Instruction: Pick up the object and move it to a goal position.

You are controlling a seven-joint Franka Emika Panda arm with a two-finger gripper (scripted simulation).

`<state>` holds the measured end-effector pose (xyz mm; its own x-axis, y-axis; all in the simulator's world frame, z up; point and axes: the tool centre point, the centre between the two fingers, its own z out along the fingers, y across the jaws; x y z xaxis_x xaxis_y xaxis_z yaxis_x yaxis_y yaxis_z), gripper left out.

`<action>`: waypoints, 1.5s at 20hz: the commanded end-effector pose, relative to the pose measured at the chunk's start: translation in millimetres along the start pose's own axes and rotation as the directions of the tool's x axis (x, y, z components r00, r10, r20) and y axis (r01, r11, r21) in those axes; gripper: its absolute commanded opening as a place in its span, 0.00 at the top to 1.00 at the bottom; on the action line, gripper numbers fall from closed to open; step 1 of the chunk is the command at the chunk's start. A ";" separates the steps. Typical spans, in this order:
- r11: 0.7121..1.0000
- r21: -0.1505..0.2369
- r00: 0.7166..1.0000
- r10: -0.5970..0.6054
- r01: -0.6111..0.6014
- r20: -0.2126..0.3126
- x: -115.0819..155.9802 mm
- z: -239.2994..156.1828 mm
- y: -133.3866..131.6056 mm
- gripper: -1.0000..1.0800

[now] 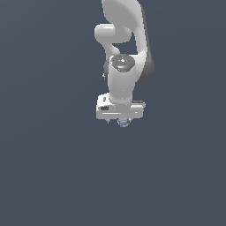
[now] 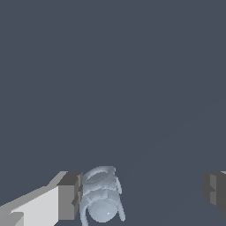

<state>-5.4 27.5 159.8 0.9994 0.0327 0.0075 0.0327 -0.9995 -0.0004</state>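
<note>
The arm hung in the middle of the exterior view with its pincer [image 1: 124, 120] pointing down, and the object [image 1: 124, 122], a tiny pale blue-grey ridged lump, showed just under the white gripper bar [image 1: 120, 109], at about six o'clock from it. In the wrist view the object [image 2: 101, 198] lay right against the inner face of one finger [image 2: 69, 195], seemingly touching it, while the other finger [image 2: 215, 188] stood well apart across a broad gap. The pincer was therefore wide, gripping nothing.

As a judgement, the task was at an early stage: the pincer had been brought around the object, but the grasp itself was not made, and the lift and the carry to the goal remained. No goal marker could be seen in either view, so how far the object would have to travel could not be told.

The object sat off-centre between the fingers, so closing would likely push it sideways before both fingers bore on it; being roundish, it might roll or slip.

For room, the table [image 1: 53, 176] was a plain dark surface in every clock direction around the pincer. No edge, wall or other thing showed, so nothing visible would hem in a lift or sideways move.
</note>
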 end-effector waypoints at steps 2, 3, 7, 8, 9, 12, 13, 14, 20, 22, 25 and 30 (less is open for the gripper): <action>1.000 0.000 1.000 -0.001 0.001 0.001 -0.1 0.3 0.1 0.04; 1.000 -0.001 1.000 -0.002 0.002 0.002 -0.6 0.9 0.7 0.04; 1.000 -0.007 1.000 -0.016 0.016 0.018 -5.1 8.1 5.4 0.04; 1.000 -0.008 1.000 -0.019 0.019 0.021 -6.2 9.7 6.5 0.04; 1.000 -0.009 0.999 -0.021 0.021 0.024 -6.9 10.8 7.2 0.04; 1.000 -0.009 0.999 -0.022 0.022 0.025 -7.2 11.5 7.4 0.04; 1.000 -0.009 0.999 -0.022 0.022 0.025 -7.0 11.1 7.2 0.04; 1.000 -0.009 0.999 -0.022 0.022 0.024 -7.3 11.2 7.1 0.04; 0.999 -0.008 0.999 -0.049 0.049 0.023 -15.1 18.0 2.3 0.04; 0.998 -0.007 0.998 -0.066 0.066 0.022 -20.2 22.1 -0.8 0.04; 0.995 -0.006 0.995 -0.099 0.099 0.020 -30.4 30.0 -6.7 0.04; 0.985 -0.003 0.985 -0.173 0.173 0.015 -54.8 46.8 -19.5 0.04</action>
<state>-52.5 41.4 117.8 0.9833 0.1817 -0.0090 0.1817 -0.9833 0.0044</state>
